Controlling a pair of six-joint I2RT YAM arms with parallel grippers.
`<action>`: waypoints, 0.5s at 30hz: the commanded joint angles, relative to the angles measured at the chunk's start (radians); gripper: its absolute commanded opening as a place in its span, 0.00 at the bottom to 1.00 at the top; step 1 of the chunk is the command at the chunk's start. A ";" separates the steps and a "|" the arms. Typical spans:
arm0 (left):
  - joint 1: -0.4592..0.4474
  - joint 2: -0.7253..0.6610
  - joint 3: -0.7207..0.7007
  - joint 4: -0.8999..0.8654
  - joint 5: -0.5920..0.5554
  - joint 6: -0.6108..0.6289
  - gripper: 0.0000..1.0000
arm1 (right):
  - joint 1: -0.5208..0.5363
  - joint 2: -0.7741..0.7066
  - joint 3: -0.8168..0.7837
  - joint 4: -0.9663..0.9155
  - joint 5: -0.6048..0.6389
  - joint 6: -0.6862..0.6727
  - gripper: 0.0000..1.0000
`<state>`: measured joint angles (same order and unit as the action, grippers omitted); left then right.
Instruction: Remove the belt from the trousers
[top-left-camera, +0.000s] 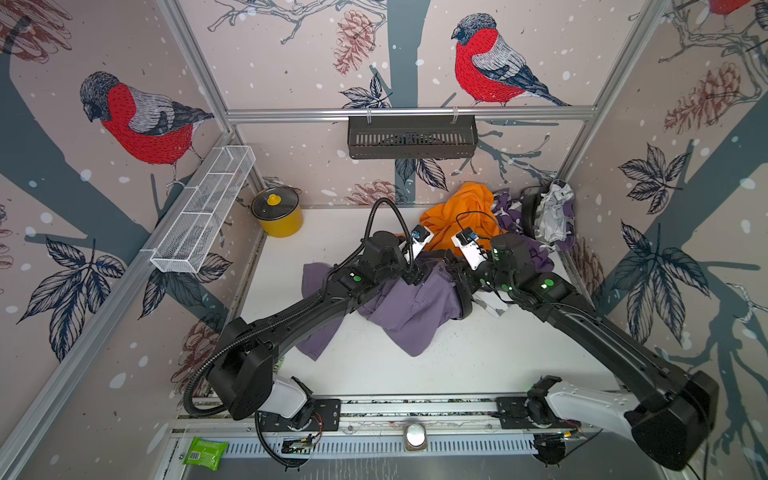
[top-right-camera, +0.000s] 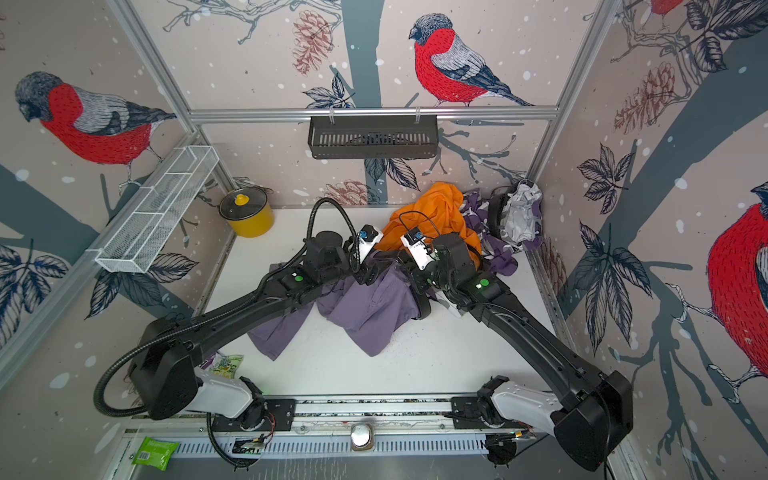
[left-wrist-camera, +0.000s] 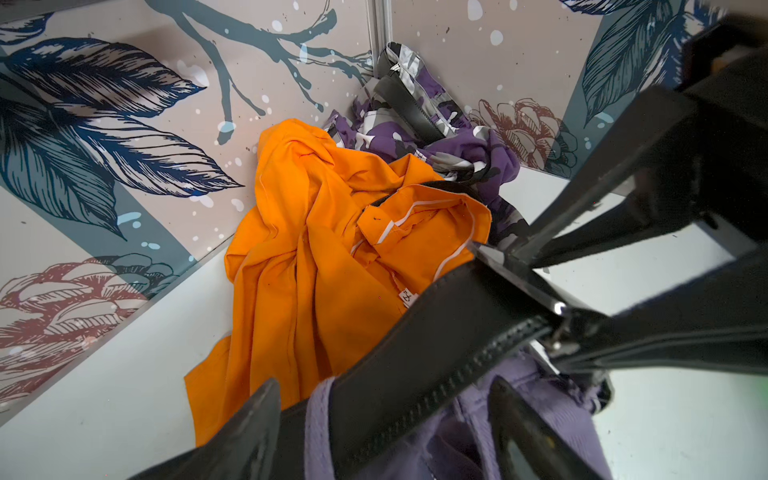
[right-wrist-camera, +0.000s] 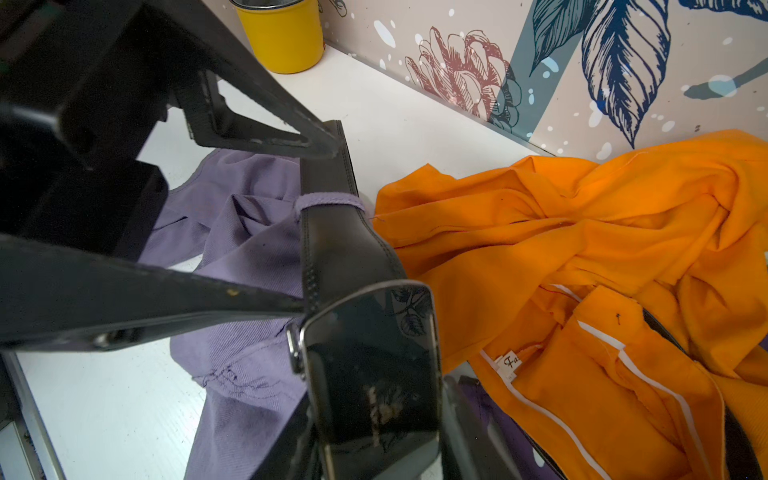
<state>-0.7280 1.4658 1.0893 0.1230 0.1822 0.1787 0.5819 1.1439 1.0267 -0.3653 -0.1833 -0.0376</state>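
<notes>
The lavender trousers (top-left-camera: 411, 309) lie crumpled in the middle of the white tabletop (top-left-camera: 457, 365), and both arms reach in over their waistband. The black belt (left-wrist-camera: 436, 345) is threaded through that waistband. In the right wrist view 1 lavender belt loop (right-wrist-camera: 328, 203) wraps round the strap, and in both top views the strap shows as a dark band along the right edge of the trousers.

The right claw (right-wrist-camera: 380, 392) grips the belt at its glossy black buckle (right-wrist-camera: 370, 345), with 1 finger on each side of the plate. The left wrist view shows its 2 fingers converging on the buckle end. The left claw (left-wrist-camera: 382, 395) is open. Its 2 fingers (left-wrist-camera: 253, 428) stand well apart, with the strap and a loop between them. Gaps show on both sides, so it straddles the belt without pinching it. The left claw sits just beside the right one along the strap.

Toward the back wall, an orange garment (top-left-camera: 461, 216) lies bunched just beside the waistband. A purple, grey and white camouflage garment (top-left-camera: 555, 212) is heaped in the back right corner, with a second black belt (left-wrist-camera: 411, 108) in it. A yellow pot (top-left-camera: 279, 218) with a lid stands in the back left corner, well apart from the trousers.
</notes>
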 joint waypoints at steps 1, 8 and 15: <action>-0.002 0.027 0.013 0.090 -0.020 0.048 0.74 | 0.003 -0.012 0.003 0.034 -0.042 -0.008 0.05; -0.002 0.069 -0.003 0.150 -0.168 0.031 0.50 | -0.004 -0.032 -0.009 0.026 -0.038 -0.011 0.05; -0.002 0.019 -0.058 0.174 -0.182 -0.014 0.00 | -0.010 -0.010 -0.042 0.044 -0.055 -0.005 0.06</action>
<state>-0.7353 1.5085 1.0416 0.2260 0.0723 0.2047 0.5732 1.1255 0.9924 -0.3336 -0.2092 -0.0372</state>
